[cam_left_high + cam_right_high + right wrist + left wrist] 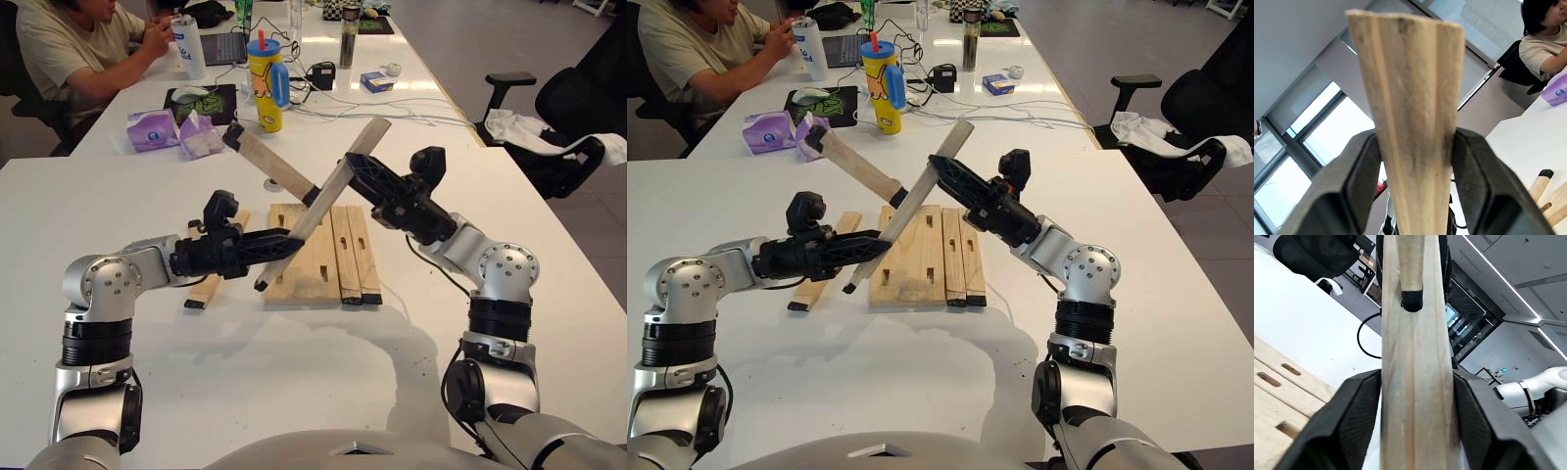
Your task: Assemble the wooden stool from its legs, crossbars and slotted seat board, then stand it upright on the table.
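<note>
— What did we have in the left pincer (286, 242)?

— We had its two fingers (1337, 431) pressed flat against the edges of the leg (313, 215), with no gap on either side. We held the leg low, a little above its black foot. From there it slanted up and away toward the right pincer (345, 176).

— And that one?

— We saw it clamped too, on the same leg higher up, with wood filling the space between its fingers. The leg's bare top end stuck out past it, back toward its wrist.

— Where was the crossbar (273, 164)?

— On the far side of the leg from the right pincer, just beyond its fingertips. One dark end met the leg's face, and the rest rose away from both pincers. We could not tell whether that end was seated in the leg or only touching it.

— The seat board (338, 266)?

— It lay flat on the table (294, 372), its slots showing, below the fingertips of both pincers and apart from them. We also saw a black-footed wooden piece (207, 289) lying on the table under the left pincer, just beside the board.
</note>
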Action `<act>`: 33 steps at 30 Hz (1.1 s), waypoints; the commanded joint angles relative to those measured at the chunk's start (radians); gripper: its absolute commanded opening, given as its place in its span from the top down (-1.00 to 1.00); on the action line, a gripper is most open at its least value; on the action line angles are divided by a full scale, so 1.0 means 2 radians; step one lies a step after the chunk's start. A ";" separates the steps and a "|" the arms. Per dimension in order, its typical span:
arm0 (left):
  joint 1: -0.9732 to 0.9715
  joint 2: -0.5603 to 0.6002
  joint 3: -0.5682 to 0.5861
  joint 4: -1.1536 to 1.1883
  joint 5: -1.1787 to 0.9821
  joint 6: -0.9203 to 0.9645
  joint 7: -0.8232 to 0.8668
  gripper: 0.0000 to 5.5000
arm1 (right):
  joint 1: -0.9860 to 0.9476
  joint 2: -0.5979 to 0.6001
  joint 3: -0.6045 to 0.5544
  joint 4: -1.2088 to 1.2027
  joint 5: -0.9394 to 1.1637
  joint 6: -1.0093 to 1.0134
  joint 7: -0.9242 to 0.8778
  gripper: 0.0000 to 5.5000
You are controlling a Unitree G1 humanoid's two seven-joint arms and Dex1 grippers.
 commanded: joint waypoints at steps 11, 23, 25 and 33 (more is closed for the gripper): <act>0.123 0.037 -0.061 -0.019 0.169 -0.164 0.038 -0.65 | -0.011 -0.127 0.020 0.044 -0.090 -0.051 0.123 0.25; 0.109 0.001 -0.265 0.060 0.538 -0.518 0.140 -0.82 | -0.093 -0.155 0.092 0.186 -0.233 -0.192 0.316 0.25; 0.103 0.003 -0.273 0.083 0.557 -0.532 0.138 -0.82 | -0.102 -0.151 0.098 0.210 -0.251 -0.217 0.338 0.25; 0.089 0.041 -0.293 0.134 0.556 -0.547 0.039 -0.82 | -0.132 -0.136 0.119 0.270 -0.309 -0.281 0.385 0.25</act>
